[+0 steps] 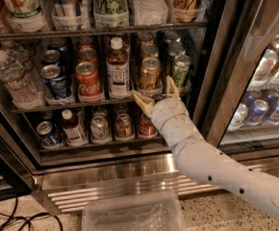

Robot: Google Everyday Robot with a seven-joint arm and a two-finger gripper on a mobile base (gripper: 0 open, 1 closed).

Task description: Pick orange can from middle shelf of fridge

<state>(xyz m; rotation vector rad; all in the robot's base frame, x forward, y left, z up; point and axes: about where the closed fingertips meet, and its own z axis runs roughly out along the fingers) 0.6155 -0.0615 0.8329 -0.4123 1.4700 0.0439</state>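
**Spread wide, close in**

My tan two-finger gripper (156, 94) is spread wide at the front rail of the thin dark wire middle shelf (57, 106) in the stainless steel fridge (106, 173). The shiny copper-orange can (150, 73) stands upright on that shelf, just behind my fingers.

Single raised view, angled down, close on the fridge (130, 173); pincer (156, 94) at the middle shelf (57, 106) front

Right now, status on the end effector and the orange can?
End effector open, at middle shelf rail, just below orange can. Can upright, not yet gripped. Green can close beside it.
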